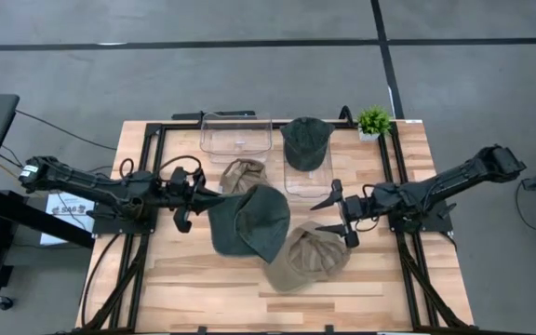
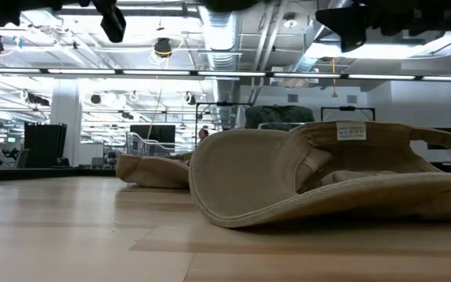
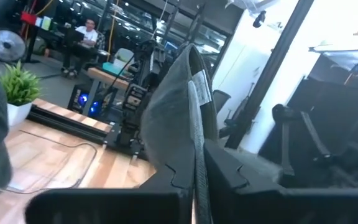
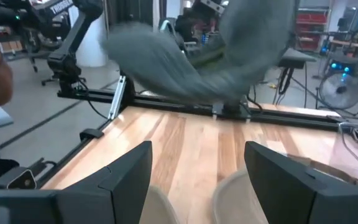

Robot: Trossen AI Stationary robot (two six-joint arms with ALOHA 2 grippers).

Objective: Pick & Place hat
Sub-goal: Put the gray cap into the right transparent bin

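My left gripper point(image 1: 210, 195) is shut on a dark green hat point(image 1: 251, 221) held over the middle of the table; the hat also shows in the right wrist view point(image 4: 191, 56). My right gripper point(image 1: 339, 213) is open and empty, just right of it, above a tan hat point(image 1: 307, 256). This tan hat lies upside down on the wood and also shows in the low view point(image 2: 327, 176). A second tan hat point(image 1: 243, 175) lies farther back. Another dark green hat point(image 1: 305, 141) sits on a clear bin. My left gripper pinches the dark green hat's brim edge point(image 3: 196, 134) between its two fingers point(image 3: 166, 177). The fingers come in about level from the table's left. The hat is lifted clear of the table, and its crown and brim spread toward the table's right.
Two clear bins stand at the far edge, one point(image 1: 235, 135) without a hat and one point(image 1: 307, 175) under the green hat. A small potted plant point(image 1: 373, 121) stands at the far right. Black frame rails point(image 1: 156, 130) border the table. Bare wood lies at the near left point(image 1: 175, 279).
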